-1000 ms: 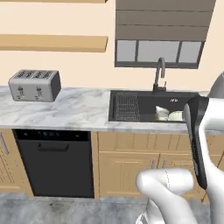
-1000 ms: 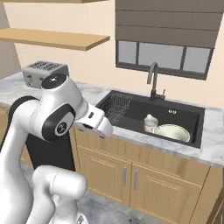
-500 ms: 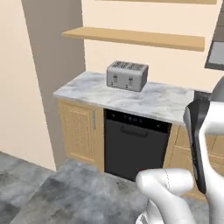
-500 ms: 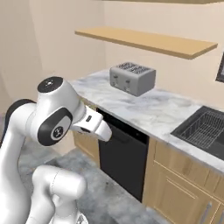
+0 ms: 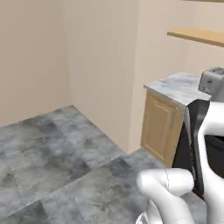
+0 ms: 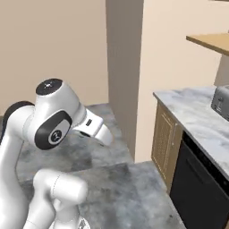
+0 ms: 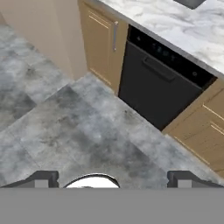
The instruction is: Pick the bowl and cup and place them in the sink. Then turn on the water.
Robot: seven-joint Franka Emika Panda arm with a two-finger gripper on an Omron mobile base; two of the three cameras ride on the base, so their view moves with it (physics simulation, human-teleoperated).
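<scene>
Left base view: the arm's white links rise at 4 to 5 o'clock. A marble counter point(image 5: 175, 87) runs off at 2 o'clock over a wooden cabinet door point(image 5: 159, 127), with a grey toaster point(image 5: 213, 81) at 3 o'clock and a wooden shelf point(image 5: 197, 36) above it at 1 o'clock. Grey stone floor point(image 5: 57, 153) spreads from 7 to 10 o'clock before a bare beige wall.

Right base view: the arm's shoulder sits at 8 o'clock. The counter edge runs from 3 towards 4 o'clock, the toaster at 3 o'clock, and a black dishwasher point(image 6: 197, 188) at 5 o'clock.

Hand view: the gripper point(image 7: 112, 179) looks down at the floor, its two dark fingertips point(image 7: 41, 178) standing far apart at 6 o'clock, spread wide with nothing between them. The dishwasher lies at 1 o'clock, cabinet doors at 12 and 4 o'clock.

The bowl, cup and sink are out of frame here, so where they lie cannot be told from this moment. As a judgement: the glossy bowl is likely stiff, slick and breakable, best pinched across its rim wall; the small tapered cup is likely light, best taken around its body.
</scene>
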